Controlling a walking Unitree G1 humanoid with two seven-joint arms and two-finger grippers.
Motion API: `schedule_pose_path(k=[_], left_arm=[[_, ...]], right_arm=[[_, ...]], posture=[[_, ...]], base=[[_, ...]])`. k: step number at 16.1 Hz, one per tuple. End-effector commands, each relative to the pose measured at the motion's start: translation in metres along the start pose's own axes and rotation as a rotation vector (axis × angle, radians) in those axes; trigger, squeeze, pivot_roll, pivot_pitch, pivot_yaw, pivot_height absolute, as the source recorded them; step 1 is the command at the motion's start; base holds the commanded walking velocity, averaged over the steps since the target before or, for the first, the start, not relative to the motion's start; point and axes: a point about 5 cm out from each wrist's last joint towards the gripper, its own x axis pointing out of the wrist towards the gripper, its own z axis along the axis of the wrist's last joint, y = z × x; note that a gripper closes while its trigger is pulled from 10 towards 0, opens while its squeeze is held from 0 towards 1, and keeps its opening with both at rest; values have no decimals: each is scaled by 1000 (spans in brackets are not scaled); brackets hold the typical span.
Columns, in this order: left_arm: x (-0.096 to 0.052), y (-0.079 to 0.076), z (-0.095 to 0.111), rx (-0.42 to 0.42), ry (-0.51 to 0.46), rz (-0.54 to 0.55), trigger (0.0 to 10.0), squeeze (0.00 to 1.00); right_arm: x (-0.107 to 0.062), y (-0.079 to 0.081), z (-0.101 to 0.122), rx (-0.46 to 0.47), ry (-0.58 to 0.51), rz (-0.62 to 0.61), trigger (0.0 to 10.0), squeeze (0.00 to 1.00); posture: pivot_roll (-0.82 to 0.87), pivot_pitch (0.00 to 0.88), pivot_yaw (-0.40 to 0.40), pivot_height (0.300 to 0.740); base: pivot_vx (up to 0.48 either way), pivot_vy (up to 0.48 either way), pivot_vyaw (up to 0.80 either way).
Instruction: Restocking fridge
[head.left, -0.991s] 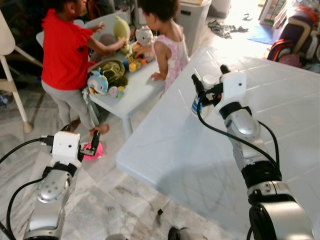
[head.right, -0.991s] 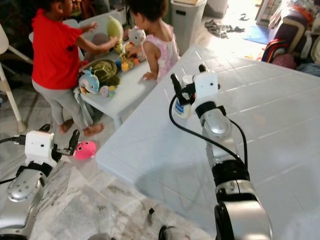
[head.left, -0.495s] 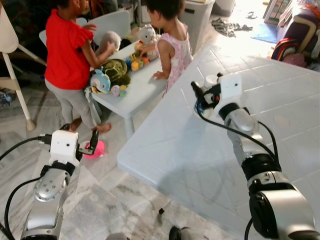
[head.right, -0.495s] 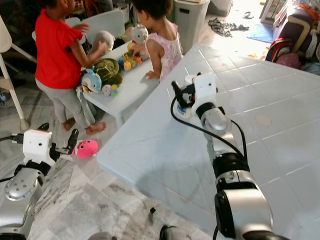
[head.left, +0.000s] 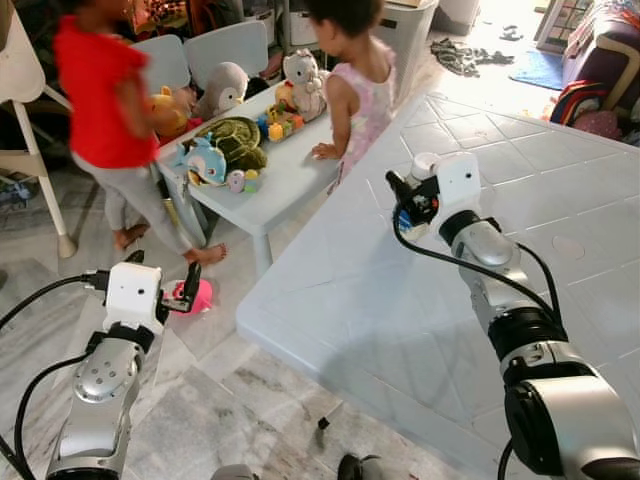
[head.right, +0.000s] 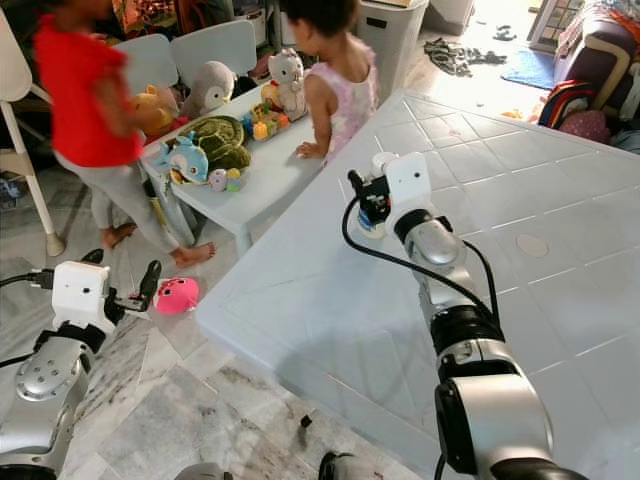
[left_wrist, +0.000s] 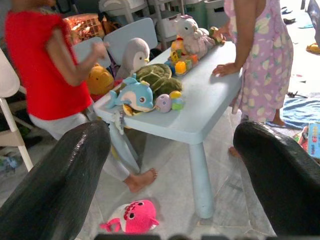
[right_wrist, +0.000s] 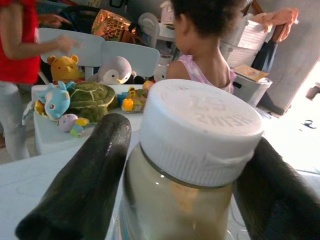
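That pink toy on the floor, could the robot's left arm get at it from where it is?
Probably not: the left gripper hangs open high above the floor, with the pink toy far below and beyond it.

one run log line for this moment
right tool: around white-capped bottle above white table | left tool: open, idle over floor | two people at small toy table

A small bottle (right_wrist: 185, 165) with a wide white ribbed screw cap and pale, yellowish translucent contents is held upright above the white tiled worktop (head.left: 560, 260). Its cap is closed — faint raised lettering on top. It sits between the two black fingers of the right claw (head.right: 368, 203).
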Motion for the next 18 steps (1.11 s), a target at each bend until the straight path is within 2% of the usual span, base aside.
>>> schedule_pose_path(k=[1, 6, 9, 10, 11, 12, 13, 14, 16, 18], left_arm=[[1, 0, -1, 10, 4, -4, 10000, 0], [2, 1, -6, 19, 38, 92, 10000, 0], [2, -1, -9, 10, 46, 101, 10000, 0], [4, -3, -9, 7, 44, 100, 10000, 0], [5, -4, -9, 5, 43, 99, 10000, 0], [9, -5, -9, 13, 48, 103, 10000, 0], [14, -3, -8, -2, 42, 117, 10000, 0], [15, -3, -8, -2, 40, 118, 10000, 0], [20, -5, -6, -4, 34, 111, 10000, 0], [21, -7, -7, -6, 35, 115, 10000, 0]], right_arm=[[-2, 2, 0, -26, -13, 13, 0, 0], [-21, 9, -7, -24, -62, 9, 0, 0], [-37, 22, -2, 48, -117, -33, 0, 0], [-42, 30, 1, 80, -137, -46, 1608, 0], [-44, 33, 3, 98, -144, -55, 1608, 0], [-47, 36, -4, 162, -122, -116, 10000, 0], [-50, 41, -7, 228, -106, -147, 10000, 0], [-50, 44, -7, 247, -107, -147, 10000, 0], [-55, 59, -1, 239, -126, -67, 10000, 0], [-60, 64, 1, 241, -112, -49, 10000, 0]], posture=[[116, 46, 15, 740], [100, 35, 5, 740], [87, 26, 1, 740], [75, 17, 1, 740], [71, 9, 1, 740], [66, 0, -2, 740], [61, 0, -5, 740], [61, 0, -5, 740], [49, 0, -8, 740], [41, 0, -15, 740]], base=[[0, 0, 0], [0, 0, 0], [0, 0, 0], [0, 0, 0], [0, 0, 0], [0, 0, 0], [-262, 0, 0], [-262, 0, 0], [-300, 0, 225], [-315, 0, 800]])
